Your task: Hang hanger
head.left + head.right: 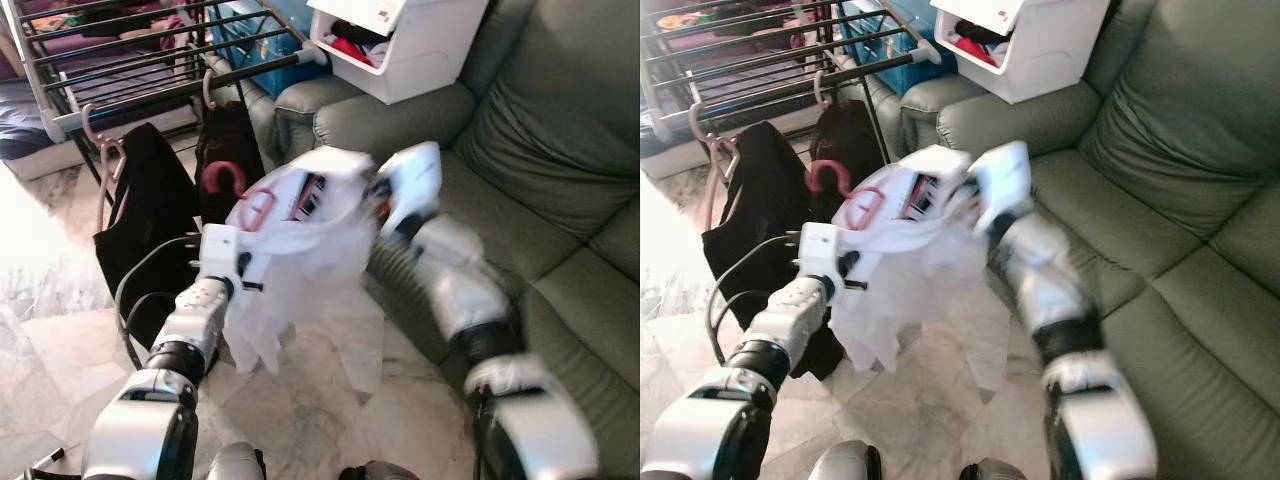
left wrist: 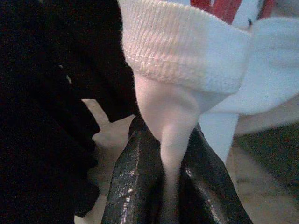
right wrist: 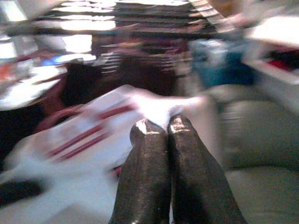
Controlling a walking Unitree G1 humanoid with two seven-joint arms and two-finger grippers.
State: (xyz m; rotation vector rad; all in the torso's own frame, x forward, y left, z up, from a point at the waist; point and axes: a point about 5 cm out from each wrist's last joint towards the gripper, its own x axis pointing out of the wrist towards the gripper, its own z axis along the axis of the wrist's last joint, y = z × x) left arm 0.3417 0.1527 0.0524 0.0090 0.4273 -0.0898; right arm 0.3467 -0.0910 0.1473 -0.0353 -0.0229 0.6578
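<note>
A white garment (image 1: 300, 240) with a red hanger (image 1: 258, 205) inside its neck hangs between my two grippers, in front of the drying rack (image 1: 150, 60). My left gripper (image 2: 170, 154) is shut on a fold of the white cloth just below its ribbed hem. My right gripper (image 3: 159, 126) is shut on the garment's far upper edge, and the right arm (image 1: 450, 280) is blurred. Two black garments (image 1: 150, 200) hang from the rack on two pink hangers.
A green sofa (image 1: 540, 150) takes up the right side, close to my right arm. A white storage bin (image 1: 400, 45) with clothes sits on the sofa's armrest. Marble floor (image 1: 320, 400) lies below the garment.
</note>
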